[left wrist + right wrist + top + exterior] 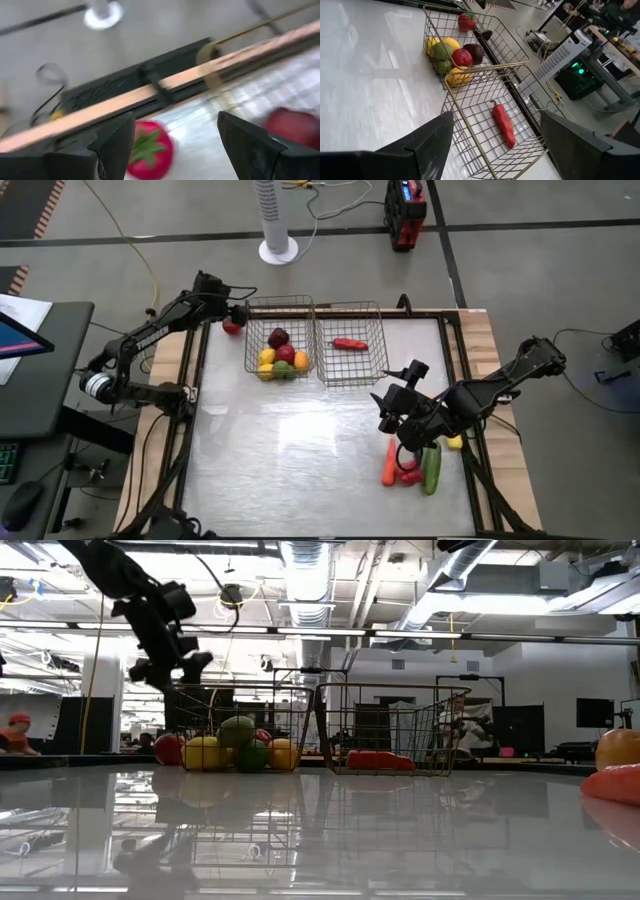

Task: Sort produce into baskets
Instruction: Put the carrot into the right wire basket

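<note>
Left gripper (234,313) sits high at the far-left corner of the tabletop (300,450), just outside the left basket (252,332), directly over a red fruit with a green leafy top (150,148) that lies between the basket wall and the tabletop's edge rail. Jaws are part open with nothing in them; the wrist view shows the fruit in the gap between the fingers (116,145). Main risk: a slightly off-centre descent has one finger clipping the fruit and rolling it against the rail or off the edge, or catching the mesh and shoving the basket. That basket already holds a pile of apples, a lemon, limes and an orange (281,357), so a nudge could spill some. Right gripper (397,401) hovers mid-tabletop on the right side, jaws wide and empty, facing the right basket (372,367), which holds only the red chili (349,344). Unsorted pieces remain near the right front: carrot (388,464), cucumber (431,467), some small red pieces (410,476) and a yellow one (455,442). The right arm's forearm runs just over that cluster, so a low swing could scatter it off the side.
</note>
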Robot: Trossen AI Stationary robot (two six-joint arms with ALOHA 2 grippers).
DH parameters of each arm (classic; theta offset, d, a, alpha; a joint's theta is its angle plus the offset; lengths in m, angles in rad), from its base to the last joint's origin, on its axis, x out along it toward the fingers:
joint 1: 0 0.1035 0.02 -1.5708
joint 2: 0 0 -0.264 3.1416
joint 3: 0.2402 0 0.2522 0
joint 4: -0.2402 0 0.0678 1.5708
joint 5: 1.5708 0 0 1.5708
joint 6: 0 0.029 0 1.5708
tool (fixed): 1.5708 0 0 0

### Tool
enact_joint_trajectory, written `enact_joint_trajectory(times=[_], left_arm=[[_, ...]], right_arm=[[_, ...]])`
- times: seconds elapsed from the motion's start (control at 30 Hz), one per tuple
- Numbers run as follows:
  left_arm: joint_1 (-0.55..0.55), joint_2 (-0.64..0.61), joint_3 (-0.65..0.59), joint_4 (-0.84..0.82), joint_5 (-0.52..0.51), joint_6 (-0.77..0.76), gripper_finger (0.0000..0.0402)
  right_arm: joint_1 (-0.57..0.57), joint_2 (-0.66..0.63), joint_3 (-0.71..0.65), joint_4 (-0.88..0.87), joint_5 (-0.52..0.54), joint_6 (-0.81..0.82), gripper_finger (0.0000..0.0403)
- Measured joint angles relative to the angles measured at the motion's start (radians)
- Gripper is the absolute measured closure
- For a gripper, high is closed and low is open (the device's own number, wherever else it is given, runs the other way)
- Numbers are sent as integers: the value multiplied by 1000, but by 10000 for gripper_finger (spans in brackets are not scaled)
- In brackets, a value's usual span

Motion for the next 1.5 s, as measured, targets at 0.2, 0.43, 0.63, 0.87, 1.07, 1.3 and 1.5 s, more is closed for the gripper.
enact_joint_trajectory(times=[0.2,0.43,0.63,0.87,1.07,1.3,1.5], left_arm=[[-103,-124,0,4,38,97,132],[-406,-247,0,30,14,180,132],[-692,-247,0,43,-54,95,132],[-1005,-199,-30,126,-251,66,132],[-1195,-130,-50,283,-342,37,132],[-1349,-85,-50,449,-430,39,132],[-1430,-86,-50,535,-529,47,132]], right_arm=[[-9,0,0,64,2,-70,79],[-61,0,0,110,-49,-83,79],[-103,0,0,127,-249,-64,79],[-70,65,1,-18,-546,79,79],[-25,229,3,-107,-781,155,79],[81,408,22,-126,-867,165,79],[146,511,125,-165,-861,127,79]])
